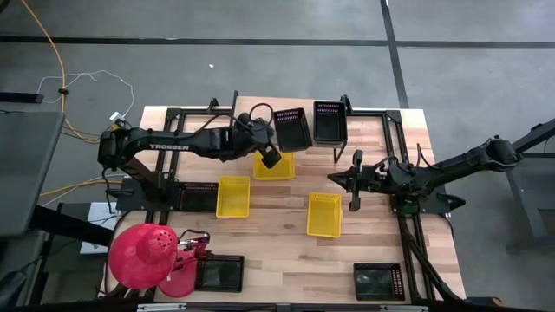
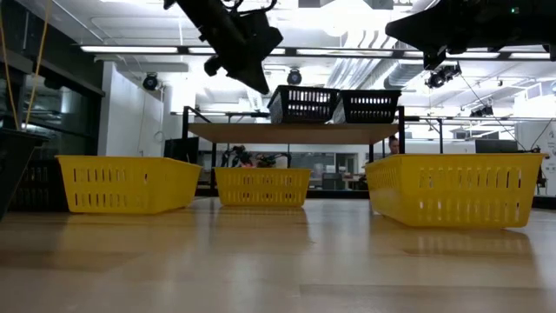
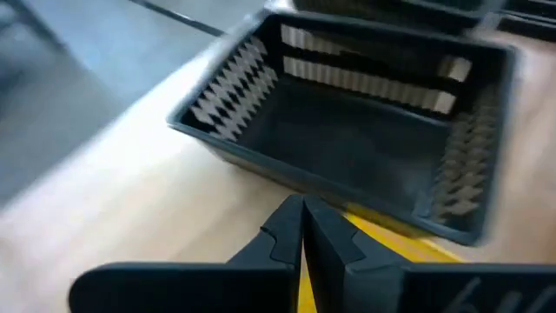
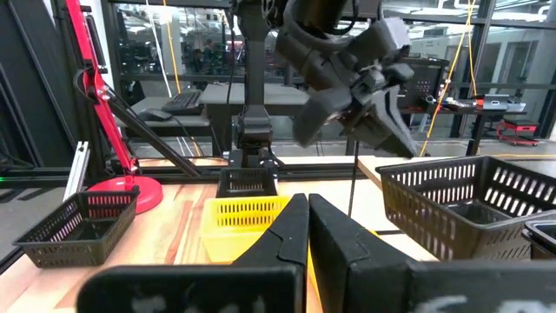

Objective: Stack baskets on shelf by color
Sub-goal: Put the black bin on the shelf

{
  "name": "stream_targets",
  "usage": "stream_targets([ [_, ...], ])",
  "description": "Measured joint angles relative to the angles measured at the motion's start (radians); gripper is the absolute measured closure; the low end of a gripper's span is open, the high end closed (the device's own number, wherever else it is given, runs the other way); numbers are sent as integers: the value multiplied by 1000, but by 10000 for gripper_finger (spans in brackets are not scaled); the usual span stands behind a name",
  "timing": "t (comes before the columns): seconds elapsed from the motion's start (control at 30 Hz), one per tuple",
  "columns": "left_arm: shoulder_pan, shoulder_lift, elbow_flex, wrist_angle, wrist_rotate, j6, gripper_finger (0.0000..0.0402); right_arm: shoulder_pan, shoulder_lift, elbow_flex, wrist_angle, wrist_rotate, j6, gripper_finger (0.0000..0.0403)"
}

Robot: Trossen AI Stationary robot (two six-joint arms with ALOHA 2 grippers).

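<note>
High view, left claw (image 1: 272, 161) closed, above shelf (image 1: 260, 139)

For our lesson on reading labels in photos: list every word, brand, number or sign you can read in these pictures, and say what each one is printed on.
"TROSSEN": white letters on the left arm, read in the high view.
Two screens at the table's near edge: whatever they show is too small to read.
No readable text on the baskets, the shelf or in the room behind.
</note>
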Motion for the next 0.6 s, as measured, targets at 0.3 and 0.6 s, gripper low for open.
stream_targets([
  [0.3,-95,-84,3,8,-10,7,401,0,0,0,-1,0,0,402],
  [0.6,-318,-1,-100,363,6,36,401,0,0,0,-1,0,1,402],
])
